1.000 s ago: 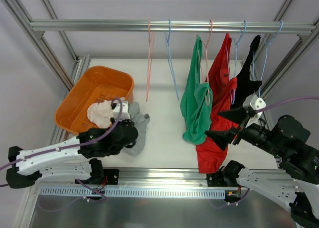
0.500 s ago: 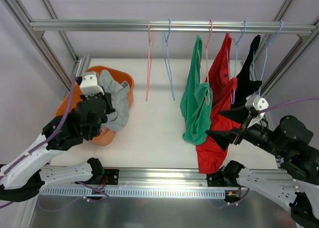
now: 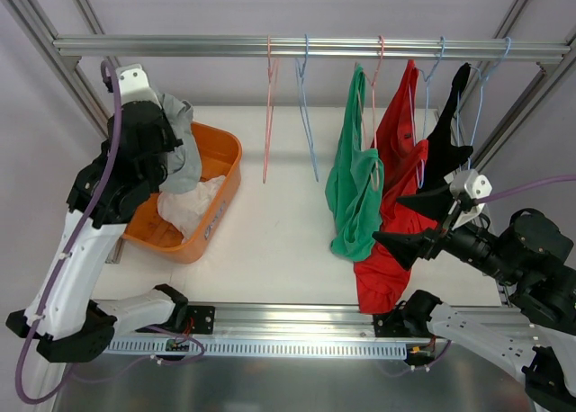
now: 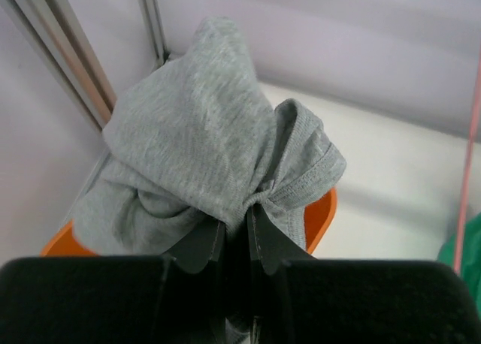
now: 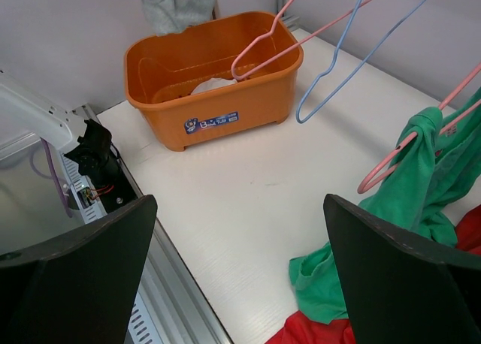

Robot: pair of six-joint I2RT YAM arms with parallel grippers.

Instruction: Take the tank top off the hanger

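The tank top (image 4: pixel 188 141) is matt knit cloth, the basket (image 5: pixel 255 89) glossy plastic, the hangers (image 3: pixel 269 115) perhaps coated wire.

On the top view, I have the rail (image 3: pixel 297 46) running across at twelve o'clock. The tub (image 3: pixel 214 221) sits on the table (image 3: pixel 279 214) at nine o'clock. The tank top (image 4: pixel 195 134) hangs above its far rim, pinched in my left gripper (image 4: pixel 237 227). Two bare hangers (image 3: pixel 268 124) hang near twelve, three garments (image 3: pixel 355 187) at two o'clock, my right gripper (image 3: pixel 409 223) before them at four.
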